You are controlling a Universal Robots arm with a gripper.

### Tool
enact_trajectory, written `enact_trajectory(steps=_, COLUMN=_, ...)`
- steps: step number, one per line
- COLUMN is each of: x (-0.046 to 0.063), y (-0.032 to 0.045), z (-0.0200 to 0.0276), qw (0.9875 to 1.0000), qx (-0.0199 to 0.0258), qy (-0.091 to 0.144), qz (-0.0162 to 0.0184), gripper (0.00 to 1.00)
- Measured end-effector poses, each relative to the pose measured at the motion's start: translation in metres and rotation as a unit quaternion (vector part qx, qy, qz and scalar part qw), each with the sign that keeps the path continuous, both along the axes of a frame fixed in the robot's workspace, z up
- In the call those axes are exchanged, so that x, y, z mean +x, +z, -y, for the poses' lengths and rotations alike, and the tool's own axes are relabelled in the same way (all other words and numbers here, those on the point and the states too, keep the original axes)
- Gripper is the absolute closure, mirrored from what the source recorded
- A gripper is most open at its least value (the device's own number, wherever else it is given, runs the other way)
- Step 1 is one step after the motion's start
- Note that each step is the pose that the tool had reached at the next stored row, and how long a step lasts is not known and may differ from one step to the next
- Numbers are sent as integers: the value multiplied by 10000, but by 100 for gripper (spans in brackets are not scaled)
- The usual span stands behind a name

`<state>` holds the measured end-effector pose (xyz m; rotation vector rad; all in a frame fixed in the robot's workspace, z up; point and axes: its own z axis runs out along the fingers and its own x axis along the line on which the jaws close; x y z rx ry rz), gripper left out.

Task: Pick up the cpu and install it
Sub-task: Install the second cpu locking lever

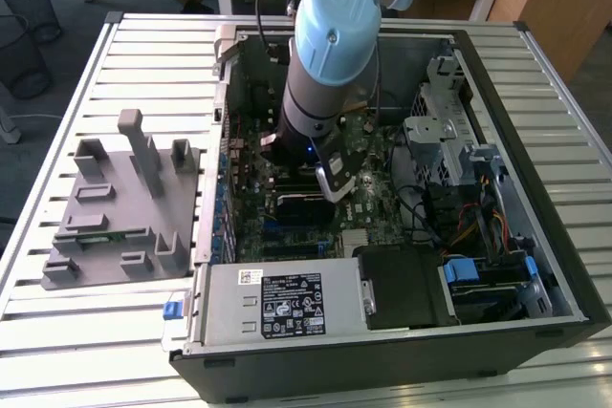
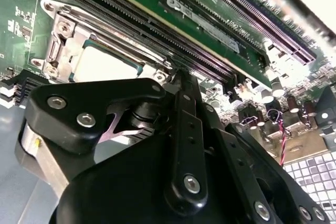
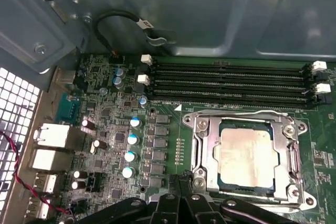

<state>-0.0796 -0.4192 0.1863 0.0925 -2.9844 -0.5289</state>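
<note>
i see the cpu [image 3: 247, 158] seated flat inside the metal frame of the socket [image 3: 202, 145] on the motherboard [image 3: 110, 129]; in the second wrist view the cpu [image 2: 107, 66] lies just beyond the claw [image 2: 176, 85]. the claw holds nothing, and its jaws are closed. memory slots [image 3: 231, 80] run just beside the socket. the arm [image 1: 330, 54] reaches down into the open computer case [image 1: 535, 236] on the slatted desk [image 1: 124, 54].

The arm [image 1: 330, 54] reaches steeply down into the open computer case [image 1: 535, 265], its blue-capped wrist joint above the motherboard [image 3: 105, 129]. The gripper [image 2: 176, 85] hangs low over this motherboard, its black linkage just beside the socket frame [image 3: 247, 156].
</note>
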Motion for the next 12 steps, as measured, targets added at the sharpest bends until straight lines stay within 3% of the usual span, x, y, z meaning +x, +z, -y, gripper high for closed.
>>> enact_trajectory(steps=8, x=-45, y=9, z=-6, qw=10000, qx=-3, qy=0, qz=0, gripper=89)
enact_trajectory(steps=12, x=-48, y=72, z=-9, qw=10000, qx=-3, qy=0, qz=0, gripper=89)
